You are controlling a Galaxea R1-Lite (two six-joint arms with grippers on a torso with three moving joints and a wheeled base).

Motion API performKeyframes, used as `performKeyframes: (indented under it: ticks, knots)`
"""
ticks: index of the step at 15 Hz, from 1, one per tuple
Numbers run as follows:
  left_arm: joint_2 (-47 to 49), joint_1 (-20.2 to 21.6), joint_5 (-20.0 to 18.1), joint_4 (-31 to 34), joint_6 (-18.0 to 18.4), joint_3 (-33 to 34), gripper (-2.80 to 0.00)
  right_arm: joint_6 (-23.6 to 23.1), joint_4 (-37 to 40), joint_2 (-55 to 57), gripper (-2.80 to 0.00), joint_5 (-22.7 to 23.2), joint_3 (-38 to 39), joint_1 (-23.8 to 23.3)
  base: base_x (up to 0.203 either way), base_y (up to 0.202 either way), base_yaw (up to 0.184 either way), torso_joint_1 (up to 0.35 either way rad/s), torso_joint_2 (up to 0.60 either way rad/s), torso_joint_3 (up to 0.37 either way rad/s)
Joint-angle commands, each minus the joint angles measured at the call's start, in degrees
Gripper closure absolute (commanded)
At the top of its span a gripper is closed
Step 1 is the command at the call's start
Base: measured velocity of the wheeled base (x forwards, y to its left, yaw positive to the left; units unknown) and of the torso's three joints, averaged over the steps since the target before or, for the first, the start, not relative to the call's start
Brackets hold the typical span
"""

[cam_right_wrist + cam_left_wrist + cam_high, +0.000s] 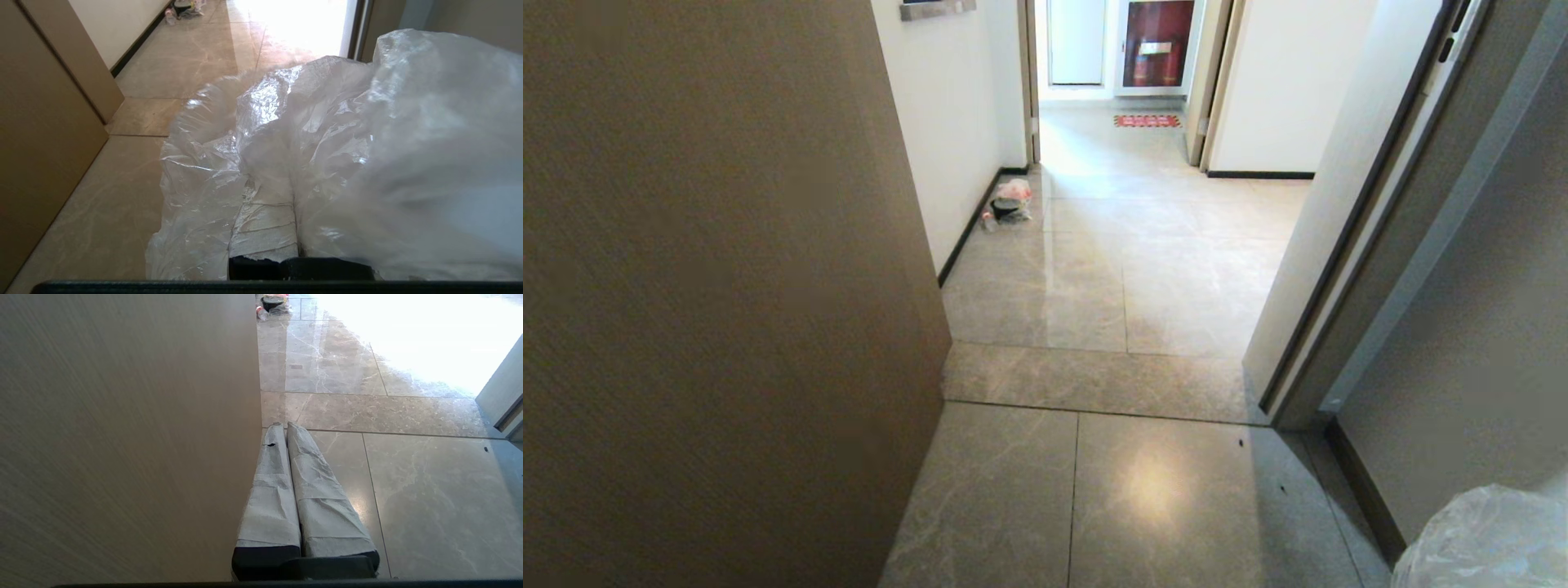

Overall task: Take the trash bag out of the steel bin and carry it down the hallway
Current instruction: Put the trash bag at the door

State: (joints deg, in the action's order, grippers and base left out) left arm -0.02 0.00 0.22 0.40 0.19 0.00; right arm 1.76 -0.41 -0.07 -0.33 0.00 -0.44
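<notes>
The trash bag (1486,539), clear crinkled plastic, shows at the lower right corner of the head view. In the right wrist view the trash bag (327,143) billows over my right gripper (292,192), which is shut on it. One tape-wrapped finger (265,224) shows and the other is hidden under the plastic. My left gripper (284,425) is shut with nothing in it, its wrapped fingers pressed together just beside a brown panel (122,437). The hallway (1127,269), with glossy beige-grey tiles, runs ahead. The steel bin is out of view.
A brown panel (711,286) fills the left side. A grey door frame (1339,269) stands on the right. A small rubbish bundle (1011,202) lies by the left white wall. Far down the hallway are a red mat (1147,121) and a red cabinet (1157,41).
</notes>
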Motion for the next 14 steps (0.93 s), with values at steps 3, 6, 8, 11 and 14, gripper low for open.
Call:
performKeyframes:
  ticks: [3, 6, 8, 11, 14]
  knots:
    - [-0.05, 0.0, 0.04, 0.04, -0.01, 0.0, 0.0, 0.0, -0.02, -0.01, 0.0, -0.02, 0.18, 0.0, 0.0, 0.0, 0.0, 0.0, 0.0, 0.0]
    - [-0.06, 0.0, 0.04, -0.05, 0.12, 0.0, 0.0, 0.0, -0.02, -0.01, 0.0, -0.02, 0.18, 0.08, 0.0, 0.0, 0.0, 0.0, 0.0, 0.0]
    - [-0.06, 0.0, 0.04, -0.13, 0.34, 0.0, 0.0, -0.09, -0.02, -0.01, 0.0, -0.02, 0.18, 0.0, 0.0, 0.0, 0.0, 0.0, 0.0, 0.0]
    - [0.02, 0.0, 0.04, -0.14, 0.48, 0.0, 0.0, -0.15, -0.02, -0.01, 0.0, -0.02, 0.18, 0.0, 0.0, 0.0, 0.0, 0.0, 0.0, 0.0]
    - [-0.06, 0.0, 0.04, -0.14, 0.43, 0.0, 0.0, -0.35, -0.02, -0.01, 0.0, 0.07, 0.18, 0.08, 0.0, 0.0, 0.0, 0.0, 0.0, 0.0]
